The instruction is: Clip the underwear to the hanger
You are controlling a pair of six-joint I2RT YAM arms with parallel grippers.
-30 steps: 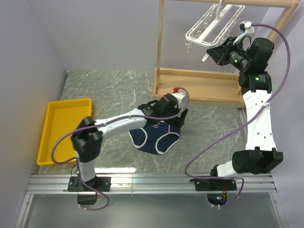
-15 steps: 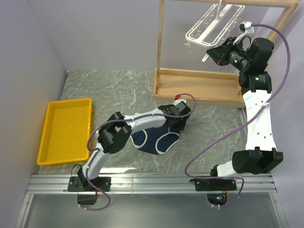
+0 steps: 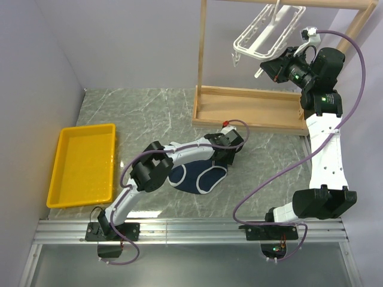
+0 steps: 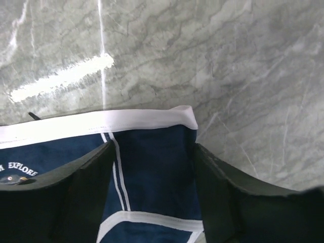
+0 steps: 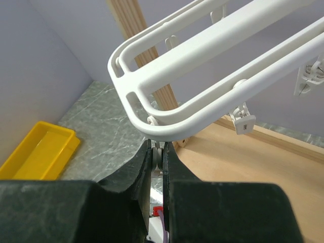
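— Step in hand?
— Pickup, by the look of it. Left pincer (image 4: pixel 152 154) down over the underwear (image 3: pixel 200 176), around the middle of the bench, somewhat closer to the near edge than the far one.
— Open or closed?
— Spread wide, one finger to each side of the white waistband's corner, navy cloth between them. No grip yet. Hard to tell whether the tips press the fabric.
— Next move?
— Probably closing on that waistband edge, then lifting clear and carrying toward the far right corner. Calls for a neat pinch of the band rather than a bunch, leaving an edge free for clipping.
— And farther off?
— Right pincer (image 3: pixel 270 67) up at the hanger (image 3: pixel 263 33), hung from the wooden rack (image 3: pixel 251 110) over the far right corner. Fingers almost together, pinching a small white clip (image 5: pixel 159 154) under the frame's near end, likely ready to squeeze it open.
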